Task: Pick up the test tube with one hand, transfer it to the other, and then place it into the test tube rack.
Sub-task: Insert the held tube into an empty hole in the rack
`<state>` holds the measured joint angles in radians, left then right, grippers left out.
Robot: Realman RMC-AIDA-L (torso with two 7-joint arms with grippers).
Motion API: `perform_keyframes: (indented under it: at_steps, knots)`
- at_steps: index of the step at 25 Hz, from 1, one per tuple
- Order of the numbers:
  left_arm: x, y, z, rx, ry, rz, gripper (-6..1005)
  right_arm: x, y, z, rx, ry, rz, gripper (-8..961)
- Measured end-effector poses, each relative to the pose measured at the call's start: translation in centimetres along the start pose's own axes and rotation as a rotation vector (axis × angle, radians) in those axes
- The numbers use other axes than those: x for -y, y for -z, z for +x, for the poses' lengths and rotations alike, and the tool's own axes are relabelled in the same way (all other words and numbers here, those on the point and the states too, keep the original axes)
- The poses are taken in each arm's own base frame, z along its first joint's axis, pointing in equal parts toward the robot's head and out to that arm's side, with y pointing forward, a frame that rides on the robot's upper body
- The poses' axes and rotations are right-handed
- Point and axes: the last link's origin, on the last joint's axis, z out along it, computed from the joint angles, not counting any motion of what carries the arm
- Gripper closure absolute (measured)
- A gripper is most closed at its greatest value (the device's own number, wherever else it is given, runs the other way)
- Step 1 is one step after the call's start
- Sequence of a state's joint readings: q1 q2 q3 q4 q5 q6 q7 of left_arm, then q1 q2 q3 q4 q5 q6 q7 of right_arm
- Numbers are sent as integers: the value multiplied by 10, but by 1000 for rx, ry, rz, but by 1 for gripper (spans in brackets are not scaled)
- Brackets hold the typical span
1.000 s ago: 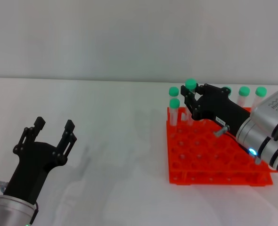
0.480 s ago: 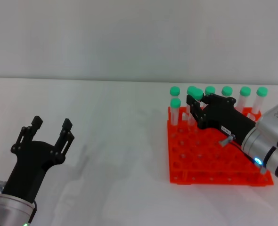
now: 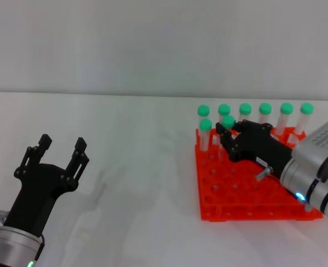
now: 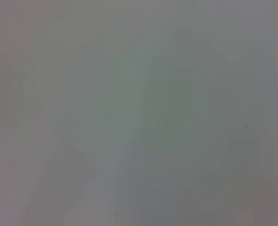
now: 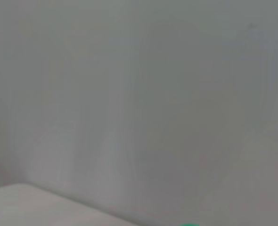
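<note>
The orange-red test tube rack [image 3: 239,192] stands on the white table at the right. My right gripper [image 3: 227,135], black with a white label, is over the rack's back left part. It is shut on a test tube [image 3: 228,121] with a green cap, held upright with its lower end down among the rack's second-row holes. Another capped tube [image 3: 205,129] stands just to its left. A sliver of green cap [image 5: 191,224] shows at the edge of the right wrist view. My left gripper [image 3: 61,151] is open and empty, low at the left.
Several more green-capped tubes [image 3: 265,111] stand in the rack's back row, close behind the right gripper. White table [image 3: 136,167] lies between the two arms. The left wrist view shows only a blank grey surface.
My right gripper has moved down and slightly forward with the tube, bringing its cap from above the back row to the level of the neighbouring tubes. The left arm has barely moved.
</note>
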<state>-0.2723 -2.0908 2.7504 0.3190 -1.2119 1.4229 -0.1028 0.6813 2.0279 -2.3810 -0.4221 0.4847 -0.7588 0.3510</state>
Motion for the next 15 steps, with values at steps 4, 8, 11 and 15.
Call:
perform_keyframes:
  at_steps: [4,8,11,15]
  knots:
    - [0,0,0,0,0,0,252,-3,-4,0,-18,12,-12,746]
    - [0,0,0,1,0,0,252,-3,-4,0,-17,9,-12,747]
    - [0,1,0,2,0,2,252,-2,-4,-1,-13,4,-9,738]
    - [1,2,0,1,0,5,251,-3,-2,-1,-2,-9,-7,617]
